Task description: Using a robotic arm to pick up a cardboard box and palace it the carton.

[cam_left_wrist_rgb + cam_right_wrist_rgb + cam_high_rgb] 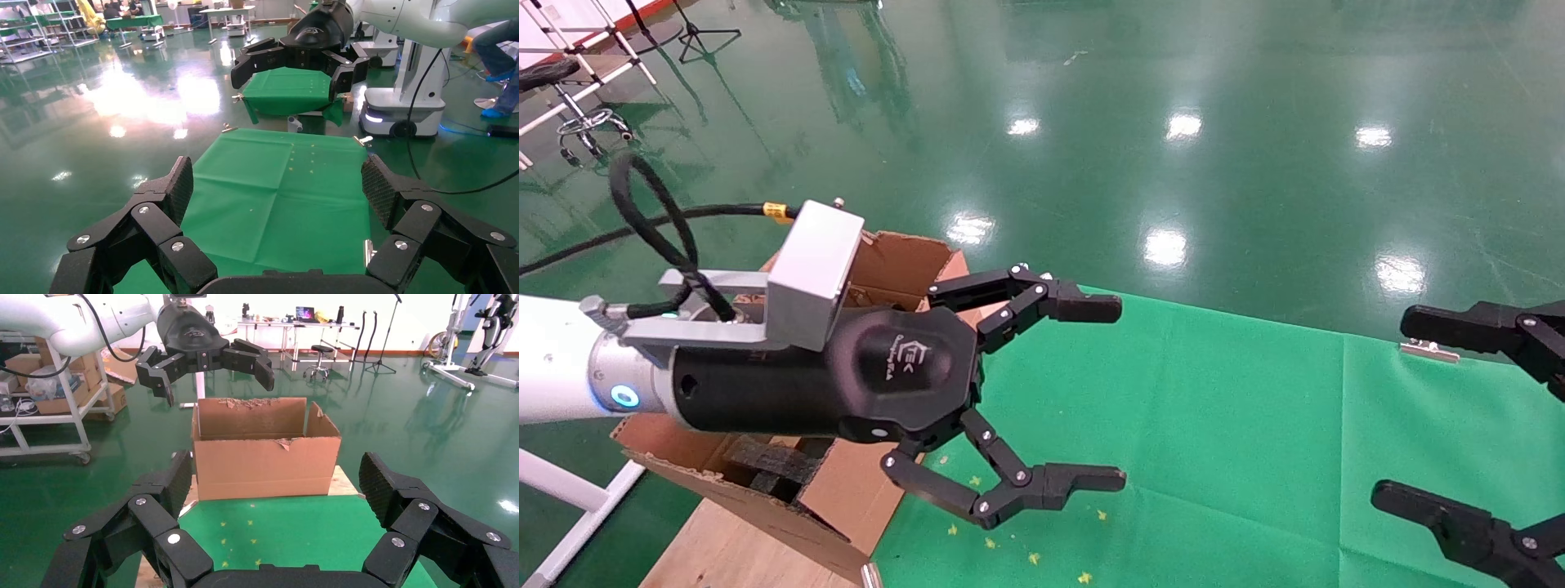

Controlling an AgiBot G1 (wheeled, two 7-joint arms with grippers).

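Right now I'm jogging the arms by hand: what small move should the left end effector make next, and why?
Probably lift the left end effector clear of the carton and pause: both it and the right end effector are open and empty, and no small box shows on the green cloth.

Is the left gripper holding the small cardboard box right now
No, the left gripper hangs open and empty beside the carton, over the green cloth.
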